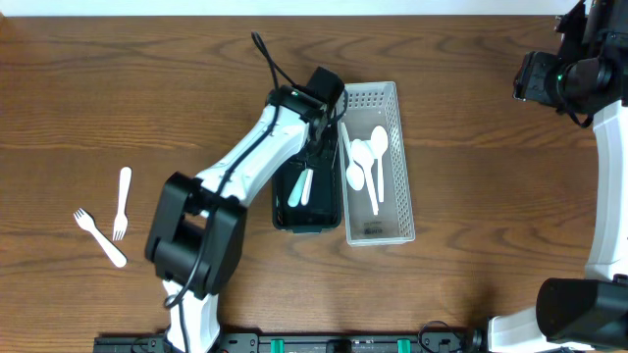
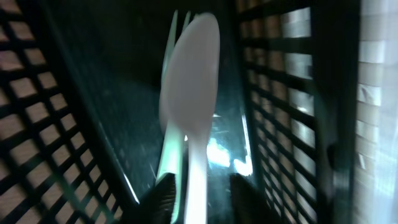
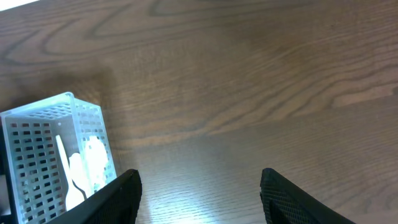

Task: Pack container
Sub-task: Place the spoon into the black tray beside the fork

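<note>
A black mesh basket [image 1: 285,208] stands beside a white mesh basket [image 1: 397,147] at the table's middle. My left gripper [image 1: 320,132] reaches down into the black basket. In the left wrist view its fingers [image 2: 208,190] are apart. A white utensil with a rounded end [image 2: 193,87] stands between them, against the left finger and apart from the right one. A mint-green utensil with tines [image 2: 169,143] lies behind it. The white basket holds white spoons [image 1: 365,157]. My right gripper [image 3: 199,193] is open and empty over bare table at the far right.
Two white forks [image 1: 122,201] [image 1: 101,238] lie on the wooden table at the left. The white basket's corner shows at the left edge of the right wrist view [image 3: 37,118]. The right arm's base stands at the bottom right.
</note>
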You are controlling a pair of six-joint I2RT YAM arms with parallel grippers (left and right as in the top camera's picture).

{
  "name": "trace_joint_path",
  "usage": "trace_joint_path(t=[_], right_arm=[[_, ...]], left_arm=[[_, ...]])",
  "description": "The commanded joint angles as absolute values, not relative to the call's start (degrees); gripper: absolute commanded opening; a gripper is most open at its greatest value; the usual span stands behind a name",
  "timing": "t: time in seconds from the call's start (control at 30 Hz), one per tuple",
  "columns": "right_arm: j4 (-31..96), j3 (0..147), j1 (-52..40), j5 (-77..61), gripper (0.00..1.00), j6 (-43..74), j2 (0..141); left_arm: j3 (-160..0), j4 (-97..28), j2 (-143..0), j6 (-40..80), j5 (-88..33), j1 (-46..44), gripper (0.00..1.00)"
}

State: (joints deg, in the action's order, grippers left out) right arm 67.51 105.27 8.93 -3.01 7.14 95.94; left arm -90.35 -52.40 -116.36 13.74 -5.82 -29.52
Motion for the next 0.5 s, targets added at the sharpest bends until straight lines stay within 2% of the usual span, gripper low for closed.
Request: trace_joint_path(t=[0.0,0.13,0.33,0.47], right_arm=[[67.6,105.2,9.5,-2.8,0.64,6.6,96.0],[67.6,105.2,9.5,-2.8,0.64,6.6,96.0],[67.6,105.2,9.5,-2.8,0.65,6.5,96.0],[67.6,105.2,9.5,-2.8,0.65,6.0,96.0]], left_arm=[[-90.2,-52.6,-116.0,12.3,-5.2,-29.4,0.40],[-91.6,-52.8,-113.0,7.3,1.3,-29.4,0.43],[-96.7,-55.5,-101.6,4.0,12.0,-27.6,0.62],[-98.0,-58.3,-92.1,4.1,14.3,-21.2,0.70]])
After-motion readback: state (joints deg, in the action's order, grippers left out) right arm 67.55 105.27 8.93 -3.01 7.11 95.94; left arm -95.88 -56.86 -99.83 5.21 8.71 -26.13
